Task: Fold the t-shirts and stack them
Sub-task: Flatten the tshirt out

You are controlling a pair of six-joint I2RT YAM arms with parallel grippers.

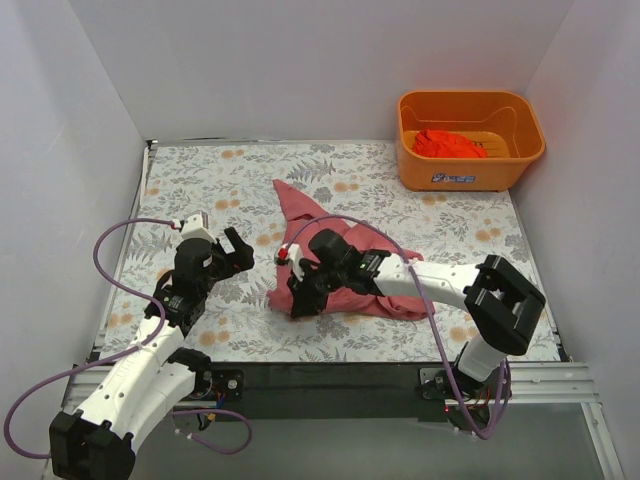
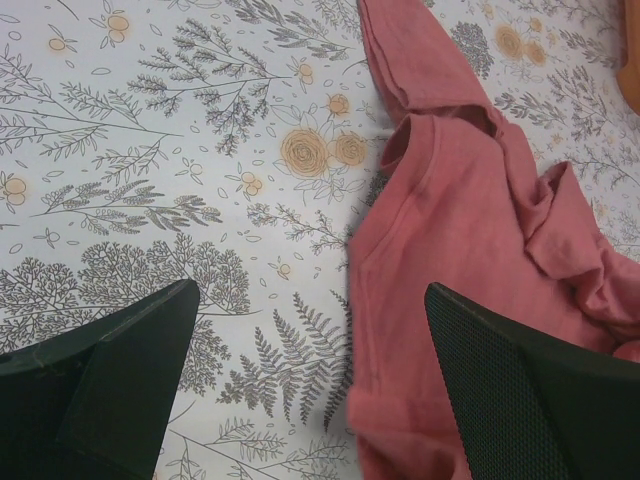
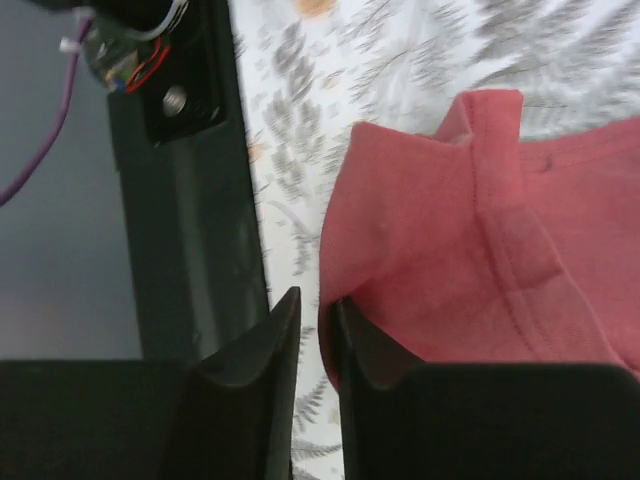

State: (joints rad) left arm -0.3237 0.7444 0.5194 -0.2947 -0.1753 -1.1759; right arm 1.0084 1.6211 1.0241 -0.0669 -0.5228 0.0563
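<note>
A dusty pink-red t-shirt (image 1: 300, 208) lies crumpled at the middle of the floral table; its collar and a sleeve show in the left wrist view (image 2: 460, 200). My right gripper (image 1: 300, 296) is raised at the shirt's near-left edge. In the right wrist view its jaws (image 3: 315, 300) stand almost together, with a thin fold of the pink t-shirt (image 3: 450, 250) between them. My left gripper (image 1: 240, 252) hovers open just left of the shirt, nothing between its fingers (image 2: 310, 295). A brighter orange-red t-shirt (image 1: 450, 143) lies bunched inside the orange basket (image 1: 470, 176).
The orange basket stands at the table's back right corner. White walls close in the left, back and right sides. The black front rail (image 1: 320, 376) runs along the near edge, on the near side of my right gripper (image 3: 180, 250). Purple cables loop off both arms.
</note>
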